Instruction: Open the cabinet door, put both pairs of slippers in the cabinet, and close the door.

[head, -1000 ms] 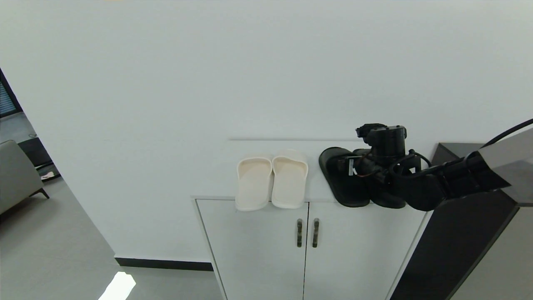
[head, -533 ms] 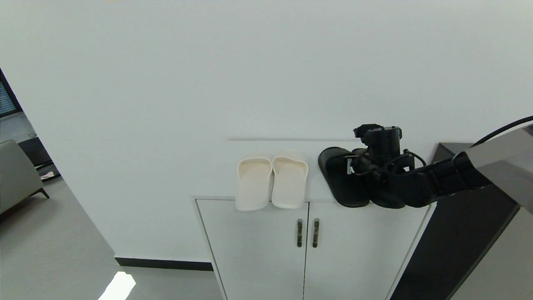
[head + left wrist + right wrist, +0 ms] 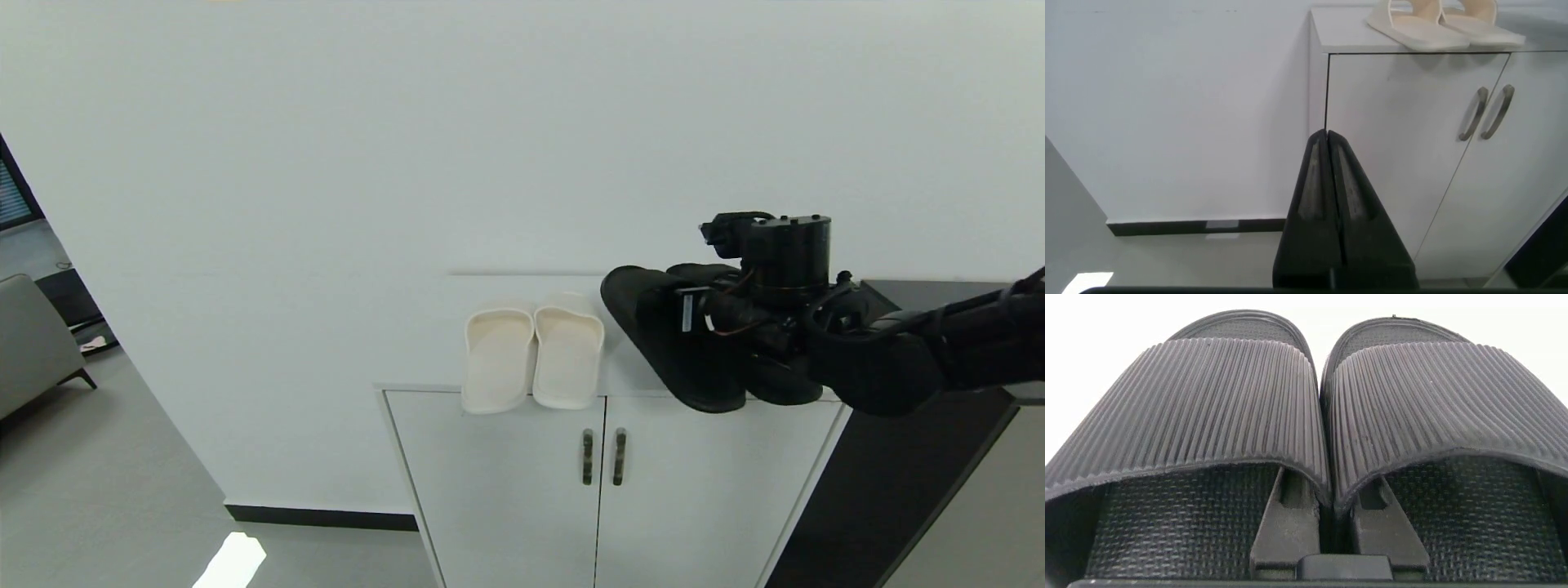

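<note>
1. So the right gripper (image 3: 1328, 508) was clenched on the black slippers (image 3: 678, 343). One finger (image 3: 1286, 523) was tucked under each strap, and the two inner strap edges were pinched together between the jaws.
2. The pair hung around the jaws above the cabinet (image 3: 498, 490) top. I couldn't tell whether the heels were clear of it.
3. The white slippers (image 3: 532, 355) sat flat on the top, just off to the side of those jaws and a bit lower.
4. Both doors looked shut, with the handles (image 3: 587, 456) below the jaws.
5. The left gripper (image 3: 1327, 143) had its jaws pressed together on nothing, with the cabinet front ahead of its tips.
6. My read was a carry of the black pair. To do it well I'd keep the squeeze firm, since soft straps could slip. I'd hold the pair level so it doesn't swing, and steer wide of the white pair.
7. Somebody's got to pull a handle before anything goes in, and the free left arm looked like the obvious pick.
8. The black pair's long axis ran straight along the fingers. The toes pointed ahead of the jaws toward the wall (image 3: 522, 122), the heels pointed back at the wrist, and the soles faced roughly down.
</note>
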